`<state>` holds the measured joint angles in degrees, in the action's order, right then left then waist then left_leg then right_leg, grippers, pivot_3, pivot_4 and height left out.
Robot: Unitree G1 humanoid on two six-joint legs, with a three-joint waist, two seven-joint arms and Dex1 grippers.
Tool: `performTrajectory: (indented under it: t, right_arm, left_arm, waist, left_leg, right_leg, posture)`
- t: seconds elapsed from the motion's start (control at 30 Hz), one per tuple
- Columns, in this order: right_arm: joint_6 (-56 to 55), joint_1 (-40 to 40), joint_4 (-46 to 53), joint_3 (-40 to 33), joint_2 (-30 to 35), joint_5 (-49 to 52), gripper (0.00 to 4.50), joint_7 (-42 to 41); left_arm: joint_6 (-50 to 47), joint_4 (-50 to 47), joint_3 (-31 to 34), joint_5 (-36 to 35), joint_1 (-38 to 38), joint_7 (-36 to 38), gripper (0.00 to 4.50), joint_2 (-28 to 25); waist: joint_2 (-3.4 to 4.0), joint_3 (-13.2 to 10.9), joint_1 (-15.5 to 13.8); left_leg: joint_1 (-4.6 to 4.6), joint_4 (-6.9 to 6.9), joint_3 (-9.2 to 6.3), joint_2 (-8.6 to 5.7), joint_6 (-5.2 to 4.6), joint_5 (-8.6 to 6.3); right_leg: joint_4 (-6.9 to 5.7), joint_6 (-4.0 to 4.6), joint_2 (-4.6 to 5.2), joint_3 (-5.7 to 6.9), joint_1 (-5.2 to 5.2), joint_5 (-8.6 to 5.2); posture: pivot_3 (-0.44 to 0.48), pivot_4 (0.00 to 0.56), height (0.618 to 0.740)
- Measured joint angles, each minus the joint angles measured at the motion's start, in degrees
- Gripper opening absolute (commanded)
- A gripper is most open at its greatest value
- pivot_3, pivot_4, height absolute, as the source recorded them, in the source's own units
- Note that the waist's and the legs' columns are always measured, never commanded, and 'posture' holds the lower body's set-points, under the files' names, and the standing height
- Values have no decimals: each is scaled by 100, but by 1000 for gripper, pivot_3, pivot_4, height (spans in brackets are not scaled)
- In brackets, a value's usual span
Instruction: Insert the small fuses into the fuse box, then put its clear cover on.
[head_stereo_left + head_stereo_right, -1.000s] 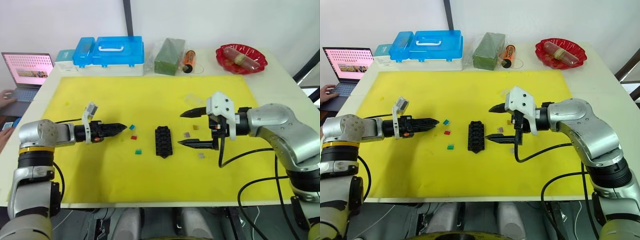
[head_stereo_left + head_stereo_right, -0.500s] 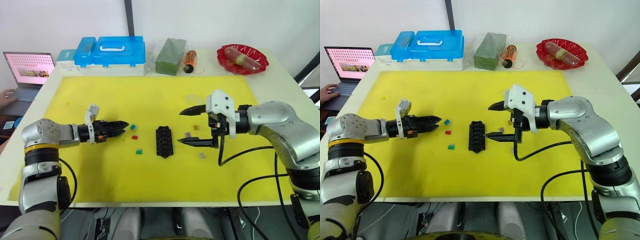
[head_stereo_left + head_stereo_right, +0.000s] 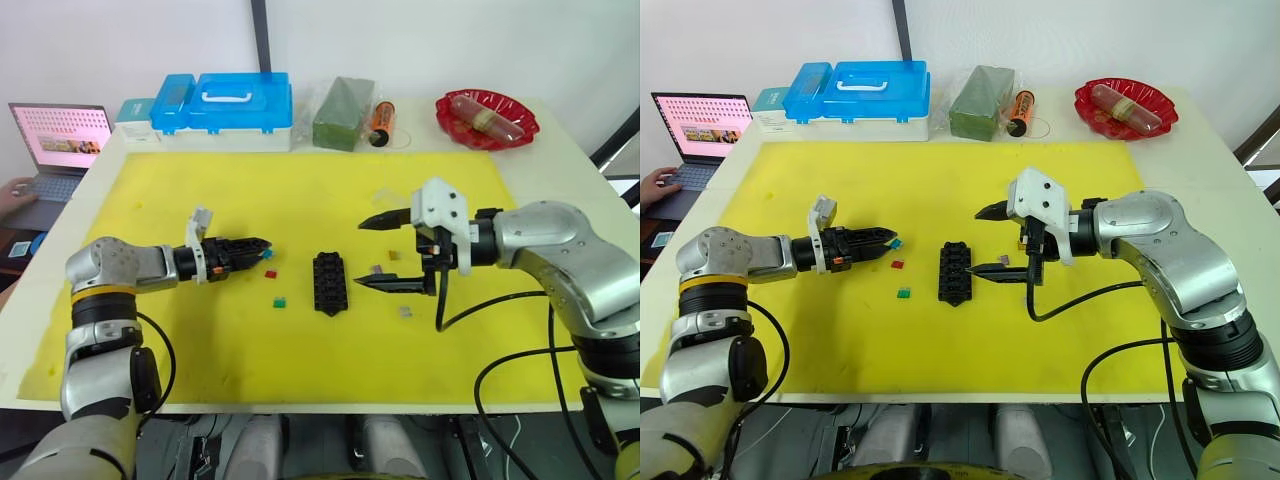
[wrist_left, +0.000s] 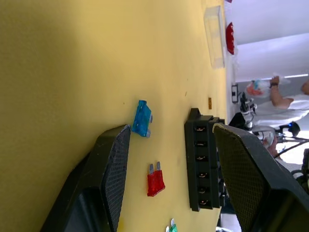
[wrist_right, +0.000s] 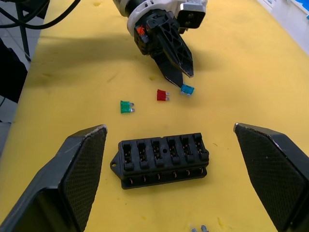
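Note:
The black fuse box (image 3: 328, 283) lies mid-mat with its slots up. To its left lie a blue fuse (image 3: 267, 254), a red fuse (image 3: 270, 273) and a green fuse (image 3: 279, 300). My left gripper (image 3: 262, 243) is open low over the mat, its tips right at the blue fuse (image 4: 142, 118). On the right lie a purple fuse (image 3: 376, 269), an orange fuse (image 3: 392, 254) and a grey fuse (image 3: 404, 311). My right gripper (image 3: 362, 254) hangs wide open just right of the box, holding nothing. The clear cover (image 3: 385, 197) rests farther back.
The yellow mat (image 3: 200, 340) covers most of the table. Along the back edge stand blue-lidded storage boxes (image 3: 220, 105), a bagged green block (image 3: 340, 100), an orange cylinder (image 3: 379, 120) and a red dish (image 3: 486, 117). A laptop (image 3: 60, 135) and a person's hand (image 3: 15, 190) are far left.
My left gripper has slid right across the mat until its tips reach the blue fuse. The right gripper and the fuses have stayed where they were.

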<state>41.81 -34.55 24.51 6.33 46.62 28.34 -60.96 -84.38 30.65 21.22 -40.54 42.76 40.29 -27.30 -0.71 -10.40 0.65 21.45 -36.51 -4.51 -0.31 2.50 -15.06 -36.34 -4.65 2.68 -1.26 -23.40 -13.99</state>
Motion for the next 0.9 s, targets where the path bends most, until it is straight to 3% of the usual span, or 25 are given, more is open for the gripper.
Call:
performTrajectory:
  t: [0.13,0.23,0.33,0.67,0.8,0.9]
  right_arm:
    - [0,-4,0,0,0,-1,4500,24]
    - [0,-25,-1,0,0,-1,4500,30]
    - [0,-65,-5,0,0,-2,4500,31]
    - [-16,-151,-120,0,0,-20,4500,32]
    - [-53,-154,-121,1,-1,-52,4500,32]
    - [-63,-155,-121,1,-1,-60,4500,31]
  left_arm:
    - [26,-1,109,-2,2,-157,2879,101]
    - [81,-40,135,2,-19,-252,2274,166]
    - [139,-54,128,8,-80,-346,1296,208]
    - [279,-238,23,10,-197,-428,1296,219]
    - [382,-240,-19,39,-221,-448,479,222]
    - [416,-301,-43,54,-264,-452,479,229]
  waist:
    - [0,0,-2]
    - [0,0,-3]
    - [0,0,0]
    - [0,0,13]
    - [0,0,14]
    - [1,1,16]
  left_leg:
    - [-1,0,-2,-1,1,1]
    - [-1,0,-4,-2,3,2]
    - [-1,0,-4,-2,3,2]
    - [-1,0,-4,-2,4,2]
    - [-2,1,-4,-2,4,2]
    - [-3,2,-4,-2,4,2]
  right_leg:
    - [0,-1,0,0,2,1]
    - [1,-2,1,0,3,1]
    - [1,-2,1,0,2,1]
    - [2,-2,1,0,2,1]
    - [2,-2,1,0,2,1]
    - [2,-2,0,0,2,1]
  posture:
    - [0,150,740]
    - [0,150,740]
    - [0,150,740]
    - [0,150,740]
    - [0,150,740]
    - [0,150,740]
